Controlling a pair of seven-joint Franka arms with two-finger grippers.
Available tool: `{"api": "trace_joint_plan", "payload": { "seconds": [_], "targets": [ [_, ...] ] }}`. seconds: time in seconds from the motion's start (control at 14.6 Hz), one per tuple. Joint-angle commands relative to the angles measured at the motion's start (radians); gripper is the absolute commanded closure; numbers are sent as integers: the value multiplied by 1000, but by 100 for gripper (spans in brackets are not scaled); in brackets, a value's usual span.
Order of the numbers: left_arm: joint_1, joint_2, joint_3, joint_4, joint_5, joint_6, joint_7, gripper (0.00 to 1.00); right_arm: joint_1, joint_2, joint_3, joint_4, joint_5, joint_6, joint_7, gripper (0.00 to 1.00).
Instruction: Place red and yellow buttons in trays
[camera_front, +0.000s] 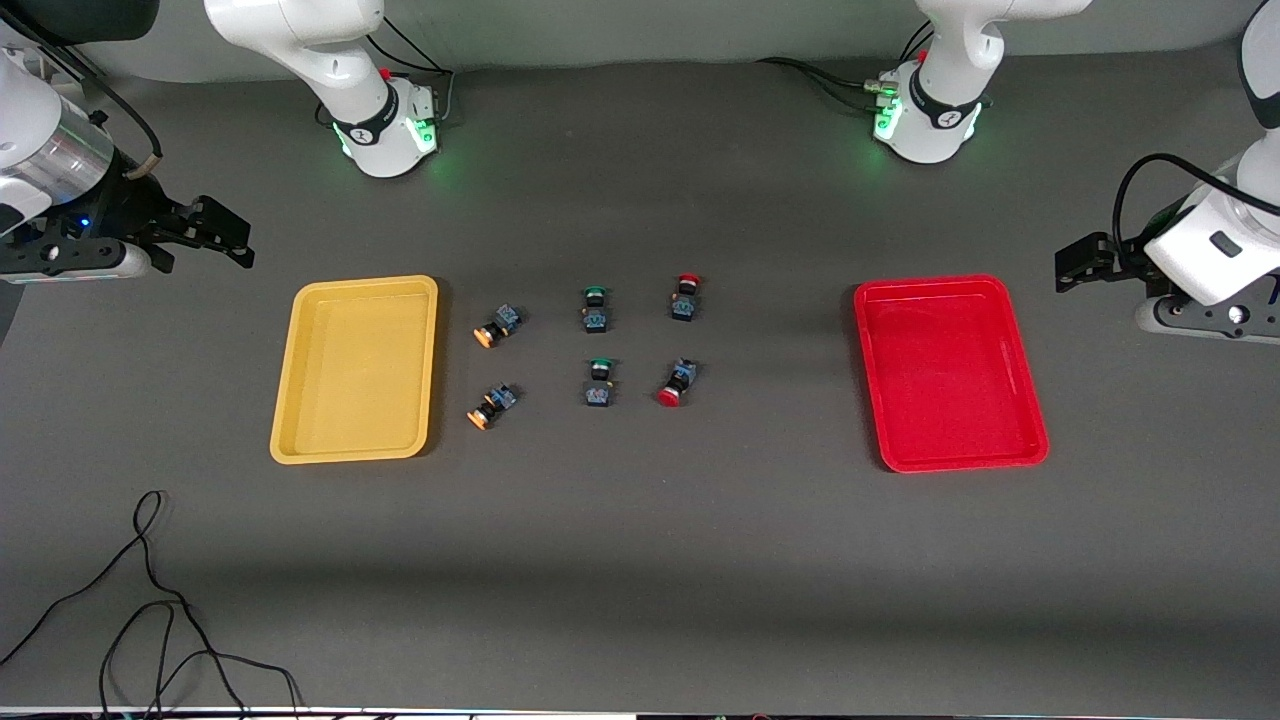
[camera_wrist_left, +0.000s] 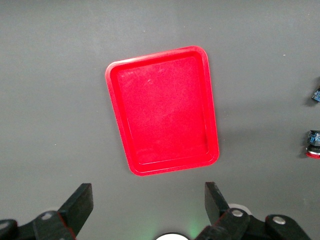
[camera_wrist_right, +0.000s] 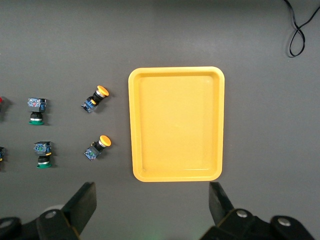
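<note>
Two yellow-capped buttons (camera_front: 497, 325) (camera_front: 490, 405) lie beside the empty yellow tray (camera_front: 355, 370). Two red-capped buttons (camera_front: 686, 297) (camera_front: 677, 383) lie toward the empty red tray (camera_front: 950, 372). My right gripper (camera_front: 215, 235) is open and empty, up in the air at the right arm's end of the table. Its wrist view shows the yellow tray (camera_wrist_right: 176, 130) and both yellow buttons (camera_wrist_right: 96, 98) (camera_wrist_right: 97, 146). My left gripper (camera_front: 1085, 265) is open and empty at the left arm's end. Its wrist view shows the red tray (camera_wrist_left: 162, 110) and a red button (camera_wrist_left: 313, 145).
Two green-capped buttons (camera_front: 595, 308) (camera_front: 599, 382) lie between the yellow and red ones, also in the right wrist view (camera_wrist_right: 36, 110) (camera_wrist_right: 42, 154). A black cable (camera_front: 150, 600) loops on the table near the front camera at the right arm's end.
</note>
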Motion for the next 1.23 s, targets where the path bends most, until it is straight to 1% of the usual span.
{"api": "trace_joint_plan", "payload": {
  "seconds": [0.0,0.27,0.48,0.55,0.62,0.68,0.75,0.89,0.96,1.03,1.16],
  "targets": [
    [-21,-31,16,-17,-4,-6,-22,1,-2,3,2,15,-6,-27,6,0],
    [-21,-31,17,-17,-5,-6,-22,1,9,16,18,13,-6,-27,24,0],
    [-16,-26,17,-39,-11,20,-27,1,52,47,47,-19,3,2,147,0],
    [-21,-26,17,-62,-13,36,-27,1,70,56,52,-45,15,25,202,0],
    [-26,-29,14,-106,-17,66,-28,1,96,67,53,-78,32,62,266,0],
    [-47,-31,2,-158,-37,101,-36,1,138,87,53,-114,46,111,335,0],
    [-65,-33,-2,-187,-56,128,-73,1,177,104,53,-150,48,160,409,0],
    [-145,-17,-21,-220,-85,193,-175,1,265,153,53,-227,46,275,589,0],
    [-209,-4,-21,-243,-86,242,-262,1,303,186,53,-264,41,339,653,0],
    [-283,10,-21,-266,-86,304,-354,1,328,225,53,-295,38,401,693,0],
    [-415,68,-21,-269,-86,387,-508,1,348,282,53,-373,38,551,763,0]
  ]
}}
